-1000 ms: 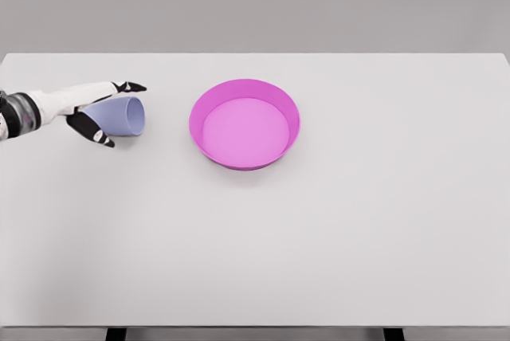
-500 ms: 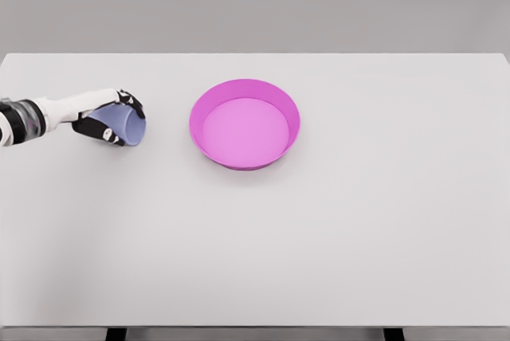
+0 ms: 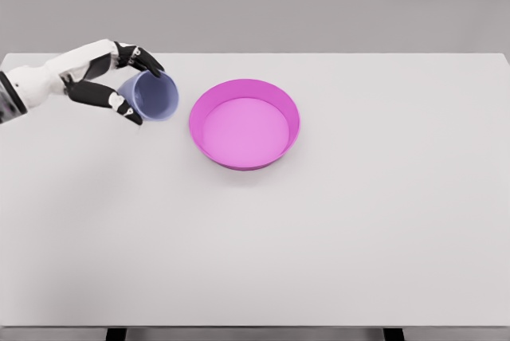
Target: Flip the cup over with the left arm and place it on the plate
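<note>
- Tabletop (image 3: 335, 245): a plain white rectangular surface spanning nearly the full width of the head view, with a grey wall behind its far edge.
- Plate (image 3: 245, 123): a magenta round dish with a raised rim, resting directly on the tabletop, left of centre toward the far edge.

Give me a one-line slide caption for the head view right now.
Left hand grips the lavender cup, its mouth tilted toward the camera, just left of the pink plate on the white table.
</note>
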{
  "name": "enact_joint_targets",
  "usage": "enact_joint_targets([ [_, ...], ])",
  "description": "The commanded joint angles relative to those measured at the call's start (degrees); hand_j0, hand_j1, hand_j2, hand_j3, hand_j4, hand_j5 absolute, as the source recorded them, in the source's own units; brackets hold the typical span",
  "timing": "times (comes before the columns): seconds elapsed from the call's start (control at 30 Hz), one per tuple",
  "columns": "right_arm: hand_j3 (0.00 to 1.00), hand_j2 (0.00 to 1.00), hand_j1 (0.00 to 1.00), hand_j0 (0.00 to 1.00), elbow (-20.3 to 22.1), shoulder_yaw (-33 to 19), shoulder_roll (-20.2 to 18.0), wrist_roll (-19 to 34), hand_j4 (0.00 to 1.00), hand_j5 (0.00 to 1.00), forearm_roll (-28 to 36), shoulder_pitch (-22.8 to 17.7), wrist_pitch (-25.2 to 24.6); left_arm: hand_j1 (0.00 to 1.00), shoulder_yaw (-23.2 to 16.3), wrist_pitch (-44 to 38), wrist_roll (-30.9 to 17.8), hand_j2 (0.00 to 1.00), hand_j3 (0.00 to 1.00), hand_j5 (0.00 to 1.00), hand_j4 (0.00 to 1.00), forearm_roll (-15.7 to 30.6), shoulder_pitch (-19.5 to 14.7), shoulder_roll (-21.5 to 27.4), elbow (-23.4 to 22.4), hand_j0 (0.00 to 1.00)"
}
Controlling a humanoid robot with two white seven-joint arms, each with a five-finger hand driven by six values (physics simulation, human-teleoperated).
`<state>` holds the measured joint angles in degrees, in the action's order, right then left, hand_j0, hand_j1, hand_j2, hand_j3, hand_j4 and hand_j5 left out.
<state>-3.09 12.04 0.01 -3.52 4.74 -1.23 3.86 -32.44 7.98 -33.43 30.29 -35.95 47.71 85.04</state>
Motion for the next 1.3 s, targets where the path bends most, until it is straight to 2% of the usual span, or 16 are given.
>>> enact_joint_targets([
  [0.0,1.00,1.00,1.00,1.00,0.0,0.0,0.0,0.0,1.00,1.00,0.0,0.0,0.0,0.49,0.1,0.1,0.0,0.49,0.49,0.49,0.49,6.9,0.0,-0.2,0.2,0.49],
  [0.07,1.00,1.00,1.00,1.00,-0.1,0.0,0.0,0.0,1.00,1.00,0.0,0.0,0.0,0.49,-0.4,-0.4,-0.1,0.49,0.49,0.49,0.49,10.5,-0.1,-2.6,0.1,0.49],
  [0.13,1.00,1.00,1.00,1.00,-0.1,0.0,0.0,0.0,1.00,1.00,0.0,0.0,0.0,0.50,-0.4,-0.3,-0.1,0.50,0.50,0.50,0.50,11.9,-0.1,-5.2,0.2,0.50],
  [0.27,1.00,1.00,1.00,1.00,0.0,0.0,0.0,0.0,1.00,1.00,0.0,0.0,0.0,0.50,-1.0,-0.4,0.0,0.50,0.50,0.50,0.50,21.4,0.2,-10.7,0.2,0.50],
  [0.37,1.00,1.00,1.00,1.00,-0.1,0.0,0.0,0.0,1.00,1.00,0.0,0.0,0.0,0.51,-3.8,-0.5,0.3,0.51,0.51,0.51,0.51,28.1,-0.1,-12.9,0.1,0.51],
  [0.43,1.00,1.00,1.00,1.00,0.0,0.0,0.0,0.0,1.00,1.00,0.0,0.0,0.0,0.52,-4.7,-3.0,0.6,0.52,0.52,0.52,0.52,29.4,-0.1,-14.8,0.0,0.52],
  [0.5,1.00,1.00,1.00,1.00,0.0,0.0,0.0,0.0,1.00,1.00,0.0,0.0,0.0,0.54,-4.7,-6.3,0.7,0.54,0.54,0.54,0.54,29.1,-0.1,-16.1,-1.1,0.54],
  [0.67,1.00,1.00,1.00,1.00,0.0,0.0,0.0,0.0,1.00,1.00,0.0,0.0,0.0,0.54,-4.9,-6.7,0.8,0.54,0.54,0.54,0.54,27.0,-0.4,-20.1,-8.4,0.54],
  [0.73,1.00,1.00,1.00,1.00,0.0,0.0,0.0,0.0,1.00,1.00,0.0,0.0,0.0,0.54,-4.7,-6.7,0.9,0.54,0.54,0.54,0.54,22.7,-0.7,-22.9,-9.6,0.54],
  [0.83,1.00,1.00,1.00,1.00,0.0,0.0,0.0,0.0,1.00,1.00,0.0,0.0,0.0,0.54,-4.3,-6.2,1.3,0.54,0.54,0.54,0.54,20.3,-1.0,-24.6,-12.1,0.54],
  [0.93,1.00,1.00,1.00,1.00,0.0,0.0,0.0,0.0,1.00,1.00,0.0,0.0,0.0,0.53,-4.0,-4.8,4.4,0.53,0.53,0.53,0.53,17.9,-1.1,-27.0,-14.3,0.53],
  [1.1,1.00,1.00,1.00,1.00,-0.1,0.0,0.0,0.0,1.00,1.00,0.0,0.0,0.0,0.53,-4.0,-2.6,6.2,0.53,0.53,0.53,0.53,15.9,-2.2,-28.5,-20.7,0.53],
  [1.27,1.00,1.00,1.00,1.00,0.0,0.0,0.0,0.0,1.00,1.00,0.0,0.0,0.0,0.54,-4.7,-2.5,6.0,0.54,0.54,0.54,0.54,14.9,-2.4,-29.5,-22.1,0.54],
])
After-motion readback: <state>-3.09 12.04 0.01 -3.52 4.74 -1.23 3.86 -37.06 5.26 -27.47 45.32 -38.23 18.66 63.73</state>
